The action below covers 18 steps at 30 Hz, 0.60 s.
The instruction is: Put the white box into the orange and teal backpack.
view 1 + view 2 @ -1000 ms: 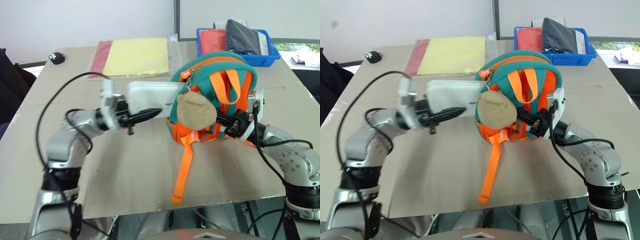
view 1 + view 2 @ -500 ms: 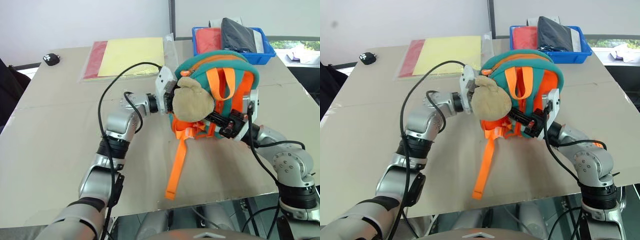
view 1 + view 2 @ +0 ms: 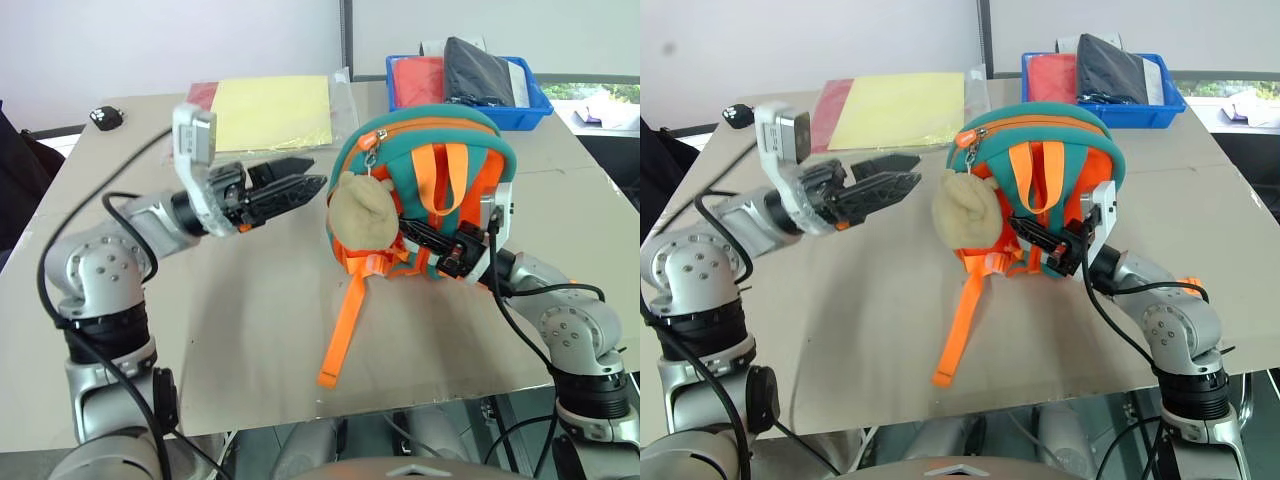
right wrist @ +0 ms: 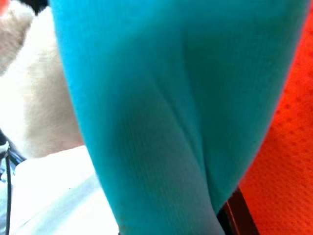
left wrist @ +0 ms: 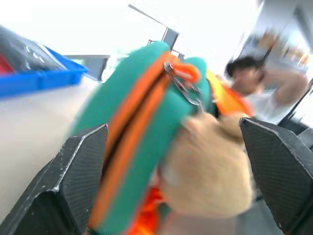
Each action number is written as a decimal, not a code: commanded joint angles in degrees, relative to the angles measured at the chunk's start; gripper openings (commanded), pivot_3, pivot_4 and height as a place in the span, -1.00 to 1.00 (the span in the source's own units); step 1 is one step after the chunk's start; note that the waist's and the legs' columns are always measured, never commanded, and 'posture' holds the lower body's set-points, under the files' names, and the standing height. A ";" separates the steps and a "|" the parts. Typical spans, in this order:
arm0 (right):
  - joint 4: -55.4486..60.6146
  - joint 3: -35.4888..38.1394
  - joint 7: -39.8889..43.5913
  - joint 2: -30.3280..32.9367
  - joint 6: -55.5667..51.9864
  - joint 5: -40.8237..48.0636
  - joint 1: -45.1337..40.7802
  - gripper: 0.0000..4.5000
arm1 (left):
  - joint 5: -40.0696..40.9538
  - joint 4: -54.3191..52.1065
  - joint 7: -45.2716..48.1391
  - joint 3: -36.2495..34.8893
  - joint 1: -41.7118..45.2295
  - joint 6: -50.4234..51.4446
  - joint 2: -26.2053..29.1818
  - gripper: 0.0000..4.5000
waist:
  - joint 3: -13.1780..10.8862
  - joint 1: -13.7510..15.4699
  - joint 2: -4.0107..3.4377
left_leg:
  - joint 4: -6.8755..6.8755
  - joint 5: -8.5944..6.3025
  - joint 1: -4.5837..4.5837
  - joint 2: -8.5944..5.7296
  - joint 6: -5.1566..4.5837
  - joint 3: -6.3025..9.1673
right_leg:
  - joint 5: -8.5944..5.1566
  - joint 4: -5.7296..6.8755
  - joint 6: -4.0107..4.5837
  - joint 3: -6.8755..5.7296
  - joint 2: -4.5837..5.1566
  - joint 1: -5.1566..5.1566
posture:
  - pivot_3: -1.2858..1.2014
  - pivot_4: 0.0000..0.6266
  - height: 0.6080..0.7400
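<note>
backpack [image 3: 425, 195] stands mid-bench [image 3: 250, 330] with bare surface around, white box out of sight, left gripper [image 3: 300, 180] jaws wide and empty beside it, right gripper [image 3: 430, 240] jaws clamped on the backpack's back.

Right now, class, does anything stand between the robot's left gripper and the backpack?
Nothing visible does. The left gripper is open and points at the backpack across a bare gap above the table. The tan plush charm hangs on the backpack's side facing that gripper, below the zipper pull.
</note>
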<state>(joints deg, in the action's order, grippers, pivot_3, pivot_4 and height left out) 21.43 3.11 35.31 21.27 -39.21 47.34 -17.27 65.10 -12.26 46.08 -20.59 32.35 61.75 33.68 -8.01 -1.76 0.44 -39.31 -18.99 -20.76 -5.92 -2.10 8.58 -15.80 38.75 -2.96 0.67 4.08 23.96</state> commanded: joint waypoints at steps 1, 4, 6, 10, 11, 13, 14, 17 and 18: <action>1.03 0.12 0.63 -0.50 1.71 -0.13 -0.40 -1.00 | 7.57 -5.27 -6.36 -1.15 0.78 2.46 -0.07 0.97 | 0.01 -0.10 0.03 | 0.00 0.00 0.01 0.00 0.00 0.02 | 0.00 0.01 0.01 -0.01 0.00 0.00 | 0.03 -0.52 1.00; 1.25 0.01 0.64 -0.75 1.86 -0.23 -0.15 -1.00 | 6.40 -8.84 -9.54 2.84 -0.27 2.63 -0.13 0.97 | 0.01 -0.35 0.03 | 0.02 0.00 0.03 0.00 0.01 -0.04 | 0.00 0.04 0.01 0.06 0.00 0.01 | 0.03 -0.52 1.00; 1.25 0.02 0.65 -0.78 1.96 -0.28 -0.11 -1.00 | 5.25 -10.42 -10.86 5.58 -0.59 2.45 -0.41 0.97 | 0.01 -0.41 0.03 | 0.02 0.00 0.04 0.00 0.01 -0.06 | 0.00 0.06 0.01 0.07 0.00 0.01 | 0.03 -0.52 1.00; 1.35 0.21 0.52 -0.93 2.06 -0.26 -0.15 -1.00 | 0.24 -12.23 -11.06 11.17 -0.83 0.65 0.68 0.97 | 0.01 -0.39 0.03 | 0.03 0.00 0.05 0.00 0.01 -0.07 | 0.01 0.06 0.02 0.08 0.00 0.01 | 0.03 -0.52 1.00; 1.34 0.22 0.52 -0.99 2.13 -0.32 -0.17 -1.00 | -1.07 -11.88 -11.64 12.23 -0.49 -0.04 0.20 0.97 | 0.01 -0.38 0.03 | 0.03 0.00 0.05 0.00 0.01 -0.07 | 0.01 0.05 0.02 0.08 0.00 0.01 | 0.03 -0.52 1.00; 1.27 0.22 0.46 -1.14 2.18 -0.45 -0.28 -1.00 | -4.53 -12.02 -11.38 15.10 -0.08 -1.74 0.15 0.97 | 0.01 -0.36 0.03 | 0.03 0.00 0.05 0.00 0.01 -0.08 | 0.01 0.05 0.02 0.08 -0.01 0.01 | 0.03 -0.52 1.00; 1.27 0.21 0.46 -1.21 2.23 -0.54 -0.30 -1.00 | -5.94 -12.39 -10.98 16.42 -0.08 -2.62 0.08 0.97 | 0.01 -0.31 0.03 | 0.03 0.00 0.05 0.00 0.01 -0.07 | 0.01 0.05 0.02 0.08 -0.01 0.01 | 0.03 -0.52 1.00; 1.39 0.23 0.26 -1.59 2.32 -0.73 -0.15 -1.00 | -8.35 -13.86 -9.78 18.93 -0.41 -5.10 -0.45 0.97 | 0.01 -0.30 0.03 | 0.03 0.00 0.04 0.00 0.01 -0.09 | 0.01 0.04 0.02 0.08 0.00 0.01 | 0.03 -0.52 1.00; 1.52 0.25 0.16 -1.74 2.32 -0.75 -0.06 -1.00 | -7.83 -14.30 -9.90 18.75 -0.41 -5.39 -1.02 0.97 | 0.01 -0.29 0.03 | 0.04 0.00 0.04 0.00 0.01 -0.09 | 0.01 0.04 0.02 0.08 0.00 0.01 | 0.03 -0.52 1.00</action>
<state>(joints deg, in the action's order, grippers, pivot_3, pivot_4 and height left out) 21.38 2.74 35.42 19.99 -38.35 45.82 -17.02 57.33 -24.14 35.53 -2.57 31.64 57.45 33.26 -8.00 -2.05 0.46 -39.28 -18.99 -20.71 -5.92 -2.09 8.50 -15.79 38.79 -2.94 0.75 4.08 23.97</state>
